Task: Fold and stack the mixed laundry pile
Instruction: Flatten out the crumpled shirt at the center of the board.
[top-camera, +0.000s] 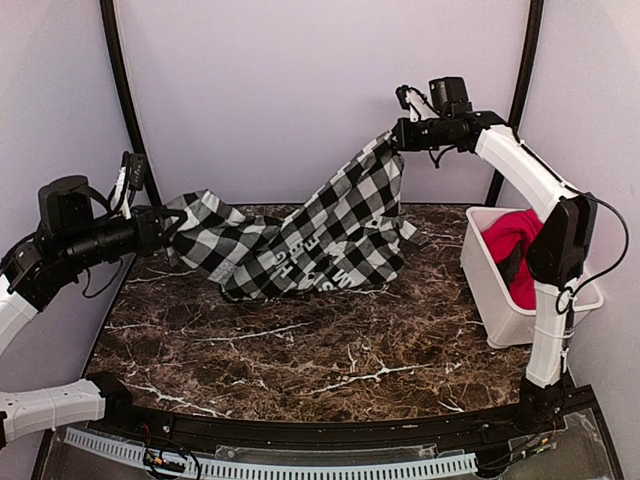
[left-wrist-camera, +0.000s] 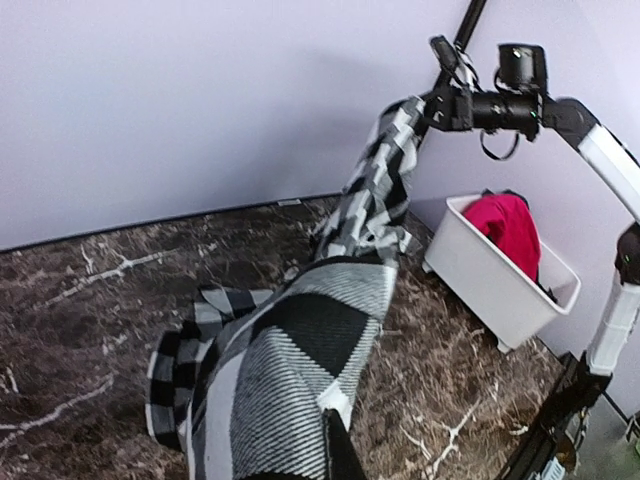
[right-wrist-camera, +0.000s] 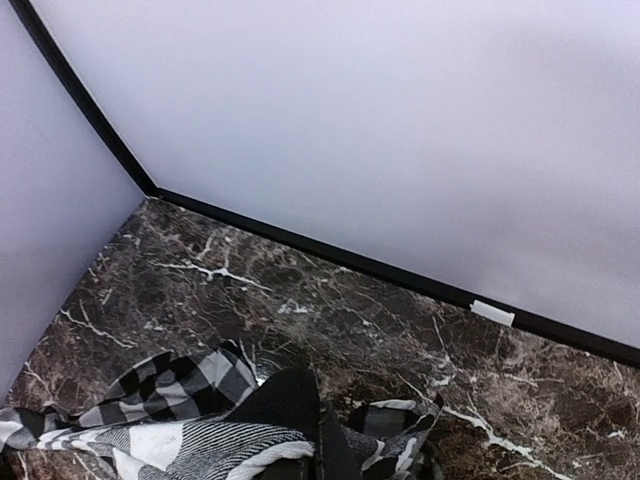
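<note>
A white rectangular plastic bin (top-camera: 488, 295) stands at the right side of the dark brown marble-patterned tabletop (top-camera: 300, 350), near the pale lilac back wall (top-camera: 300, 80) and a black corner post (top-camera: 527, 50).

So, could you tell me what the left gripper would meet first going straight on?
The checked garment it grips, which stretches straight ahead of the left gripper; what lies beyond that is unclear.

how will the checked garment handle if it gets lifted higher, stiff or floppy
Probably very floppy: the checked garment sags between the left gripper and the higher right gripper, its middle resting on the table. Likely light, since two small pinches carry it. It may bunch rather than hang flat, judging by its folds.
</note>
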